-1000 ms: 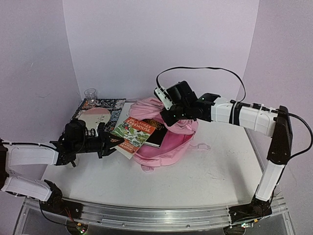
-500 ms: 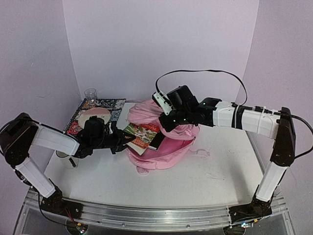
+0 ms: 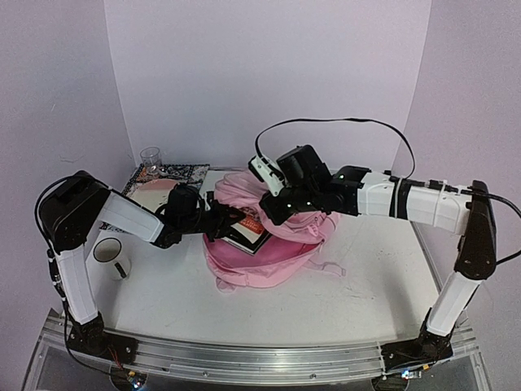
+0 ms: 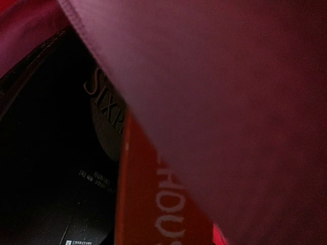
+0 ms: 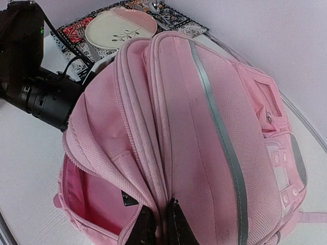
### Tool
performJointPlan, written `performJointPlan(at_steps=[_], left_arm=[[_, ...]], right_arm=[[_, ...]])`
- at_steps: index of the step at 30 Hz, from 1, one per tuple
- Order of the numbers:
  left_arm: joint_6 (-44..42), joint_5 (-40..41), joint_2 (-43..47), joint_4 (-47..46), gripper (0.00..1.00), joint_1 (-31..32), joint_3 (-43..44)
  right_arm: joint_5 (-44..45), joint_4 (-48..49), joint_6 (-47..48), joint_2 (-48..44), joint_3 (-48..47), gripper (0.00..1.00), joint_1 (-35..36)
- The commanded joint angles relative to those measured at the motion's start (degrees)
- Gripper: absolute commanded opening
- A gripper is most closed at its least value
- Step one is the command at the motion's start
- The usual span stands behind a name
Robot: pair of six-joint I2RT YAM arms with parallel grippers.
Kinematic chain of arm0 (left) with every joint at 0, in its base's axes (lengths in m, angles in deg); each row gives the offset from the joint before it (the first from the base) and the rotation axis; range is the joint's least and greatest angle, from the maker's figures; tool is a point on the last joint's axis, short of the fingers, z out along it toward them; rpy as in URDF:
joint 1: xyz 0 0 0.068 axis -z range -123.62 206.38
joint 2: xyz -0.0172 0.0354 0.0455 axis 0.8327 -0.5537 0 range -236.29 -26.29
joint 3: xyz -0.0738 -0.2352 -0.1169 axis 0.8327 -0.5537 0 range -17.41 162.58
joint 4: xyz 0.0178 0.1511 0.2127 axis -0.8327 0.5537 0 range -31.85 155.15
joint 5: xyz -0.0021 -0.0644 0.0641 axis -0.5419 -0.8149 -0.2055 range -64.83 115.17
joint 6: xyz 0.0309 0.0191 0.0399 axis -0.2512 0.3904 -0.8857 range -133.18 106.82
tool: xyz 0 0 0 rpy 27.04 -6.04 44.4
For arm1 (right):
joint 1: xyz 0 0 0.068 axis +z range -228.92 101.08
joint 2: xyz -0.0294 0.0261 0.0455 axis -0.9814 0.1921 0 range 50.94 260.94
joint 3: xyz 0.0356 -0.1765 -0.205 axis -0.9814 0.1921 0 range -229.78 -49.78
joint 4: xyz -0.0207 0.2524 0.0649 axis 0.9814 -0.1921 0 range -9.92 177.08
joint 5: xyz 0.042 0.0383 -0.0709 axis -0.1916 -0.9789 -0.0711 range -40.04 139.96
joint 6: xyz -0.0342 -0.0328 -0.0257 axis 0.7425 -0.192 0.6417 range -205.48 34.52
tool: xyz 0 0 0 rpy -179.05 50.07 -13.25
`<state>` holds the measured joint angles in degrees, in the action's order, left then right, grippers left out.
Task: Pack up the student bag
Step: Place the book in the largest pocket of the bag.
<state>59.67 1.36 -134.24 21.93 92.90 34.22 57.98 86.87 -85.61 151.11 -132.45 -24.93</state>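
Step in hand: sliding a book into the main compartment.

The soft pale-pink fabric student bag lies in the middle of the white counter, with its mouth toward the left arm.

Right pincer: fingers together, clamped on the zip-edged rim of the upper flap and lifting it so the mouth gapes.

Left pincer: at the mouth, by the red-covered paperback book. The flap hides its jaws in the wrist view and they are too small from above, so apart or clamped cannot be told.

Left wrist view: the red book sits edge-on over a black-covered book inside the bag, with the pink flap draped close above.

Judgement on doing it well:
- The right arm should hold the flap high and taut.
- The left arm should drive low and flat along the black cover, so the leading corner does not snag the lining.
- Release only once the book is past the zip.

Risk: the soft bag may slide away under the push.
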Motion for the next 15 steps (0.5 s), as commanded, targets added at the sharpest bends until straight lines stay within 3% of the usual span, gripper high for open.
performJointPlan(at_steps=[1, 8, 15], left_arm=[[-3.3, 2.9, 0.6, -4.8, 0.33, 0.2, 2.5], [-11.2, 8.6, 8.2, 5.3, 0.67, 0.3, -2.5], [-17.3, 14.8, 23.0, 15.9, 0.85, 0.9, -10.9]], right_arm=[[-3.2, 5.8, -0.4, -4.3, -0.3, 0.0, 1.7], [-3.5, 5.8, -1.3, -3.3, 0.7, 0.0, 1.7], [-7.2, 5.4, -3.5, -1.2, 2.0, 0.09, 1.8]])
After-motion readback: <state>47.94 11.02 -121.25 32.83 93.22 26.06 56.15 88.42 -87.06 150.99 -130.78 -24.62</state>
